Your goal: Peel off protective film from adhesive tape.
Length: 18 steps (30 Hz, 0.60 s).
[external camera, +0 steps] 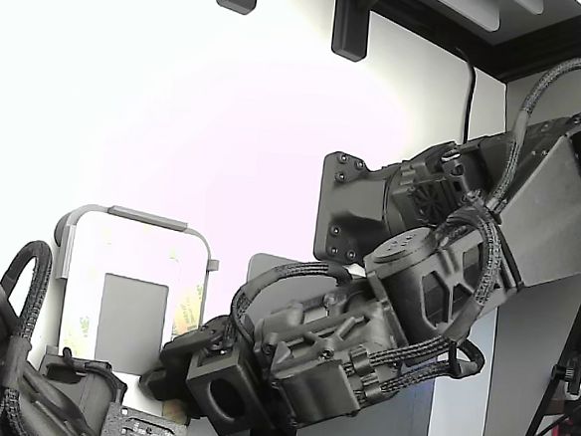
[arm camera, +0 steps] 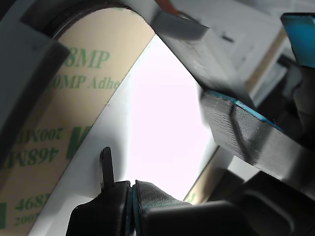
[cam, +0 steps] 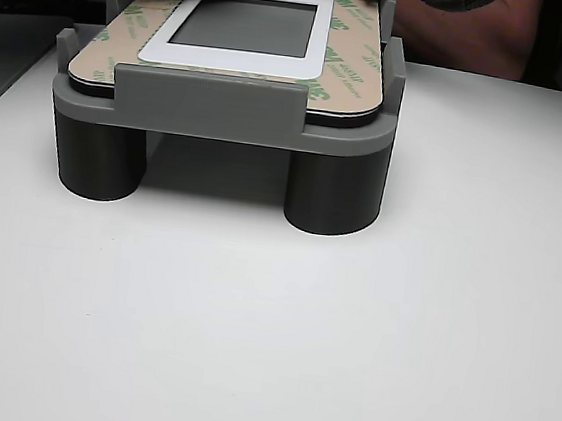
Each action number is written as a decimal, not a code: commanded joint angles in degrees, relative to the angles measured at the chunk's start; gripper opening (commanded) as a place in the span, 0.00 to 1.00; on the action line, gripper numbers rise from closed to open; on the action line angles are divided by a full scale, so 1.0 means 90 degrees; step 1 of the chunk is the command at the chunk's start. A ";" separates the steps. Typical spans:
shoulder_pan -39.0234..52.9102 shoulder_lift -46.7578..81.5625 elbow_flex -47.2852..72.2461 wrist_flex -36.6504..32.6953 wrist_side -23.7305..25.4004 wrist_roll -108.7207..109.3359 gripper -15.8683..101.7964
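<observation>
In the wrist view the protective film [arm camera: 59,123] is a pale-yellow liner with green "468MP" lettering, lying along the edge of the white panel [arm camera: 162,123]. The adhesive tape under it is hidden. My gripper [arm camera: 192,162] hangs close over the panel beside the film. Its two padded fingers [arm camera: 147,194] are closed together. In the exterior view the gripper [external camera: 173,355] sits at the panel's near end, next to a yellow strip [external camera: 190,313]. The other view shows the panel [cam: 232,57] with printed strips [cam: 350,52] on both sides.
A grey fixture [cam: 206,107] on round legs holds the panel on a white table [cam: 269,320]; its raised wall [arm camera: 184,32] is near my fingers. A grey rectangle [cam: 245,24] fills the panel's middle. A second dark arm [external camera: 20,379] stands at the exterior view's lower left.
</observation>
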 commanded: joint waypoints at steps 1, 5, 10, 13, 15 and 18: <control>-0.0039 0.0117 -0.0098 -0.0068 0.0010 -0.0020 0.05; -0.0039 0.0137 -0.0039 -0.0117 0.0020 -0.0039 0.05; -0.0039 0.0146 0.0000 -0.0146 0.0020 -0.0049 0.05; -0.0029 0.0156 0.0000 -0.0137 0.0029 -0.0049 0.05; -0.0020 0.0156 0.0000 -0.0127 0.0029 -0.0029 0.05; -0.0020 0.0166 0.0000 -0.0098 0.0029 0.0000 0.05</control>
